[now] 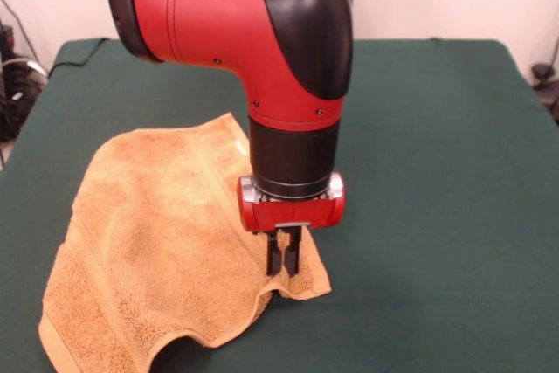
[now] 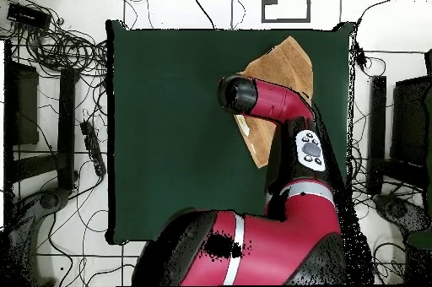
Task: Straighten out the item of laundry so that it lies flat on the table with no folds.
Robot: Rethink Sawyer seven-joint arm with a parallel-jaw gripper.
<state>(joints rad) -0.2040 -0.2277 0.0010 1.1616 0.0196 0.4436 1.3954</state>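
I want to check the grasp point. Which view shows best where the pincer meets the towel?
The front view: the pincer comes down on the tan towel's corner near the table centre. In the overhead view, the arm hides the pincer and covers part of the towel.

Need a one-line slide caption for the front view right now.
Sawyer end effector pressing down on the right corner of a rumpled tan terry towel on the green table.

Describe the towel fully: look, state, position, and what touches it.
The towel is tan-orange terry with a woven border band along one edge. It lies crumpled on the green table, with raised folds and a curled front edge. The end effector presses down at its corner, fingers close together, apparently pinching the cloth.
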